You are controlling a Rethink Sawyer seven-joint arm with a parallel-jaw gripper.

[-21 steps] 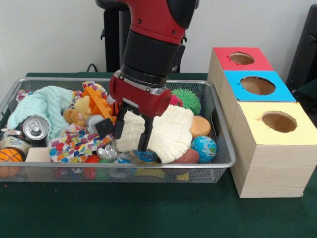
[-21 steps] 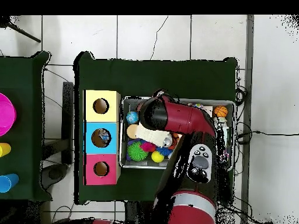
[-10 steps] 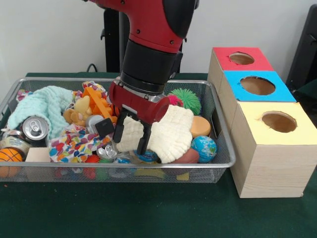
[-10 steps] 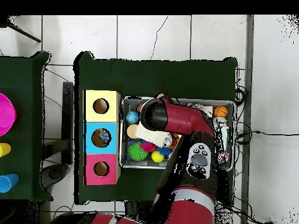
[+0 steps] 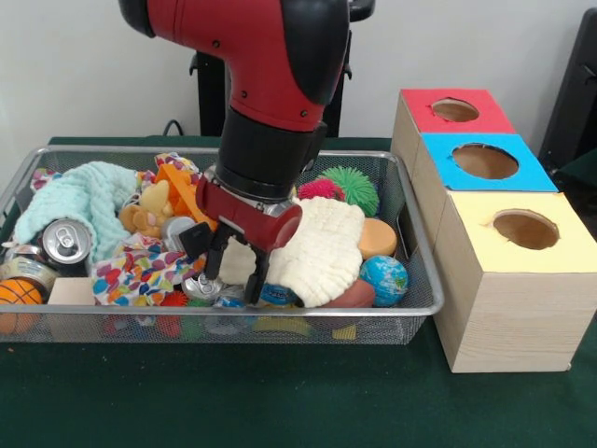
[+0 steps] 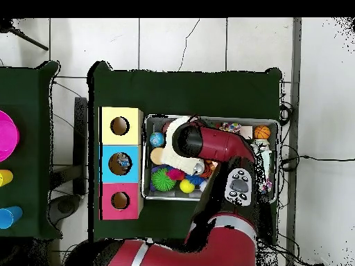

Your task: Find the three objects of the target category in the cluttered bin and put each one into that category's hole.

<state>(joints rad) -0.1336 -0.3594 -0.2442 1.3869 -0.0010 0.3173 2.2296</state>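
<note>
The front view has my gripper (image 5: 234,280) low in the wire bin (image 5: 410,308), open and pointing down. Its two black fingers (image 5: 215,264) straddle the left fold of a cream waffle cloth (image 5: 322,247). That cloth lies over the bin's middle, on balls and a small can. Further left are a mint green cloth (image 5: 70,196) and a colourful heart-print cloth (image 5: 140,275). From overhead the arm hides the gripper, and only a strip of the cream cloth (image 6: 179,161) shows beside the wrist.
Three boxes with round holes stand right of the bin: red (image 5: 452,110), blue (image 5: 485,161), yellow (image 5: 525,229). Also in the bin are a soda can (image 5: 63,241), a green spiky ball (image 5: 353,187), a globe ball (image 5: 384,278), a mini basketball (image 5: 19,294) and an orange toy (image 5: 182,191).
The gripper has sunk lower into the bin, shifted slightly left and turned a little. Its fingers now reach deeper around the cream cloth's fold, and the arm leans further over the bin.
</note>
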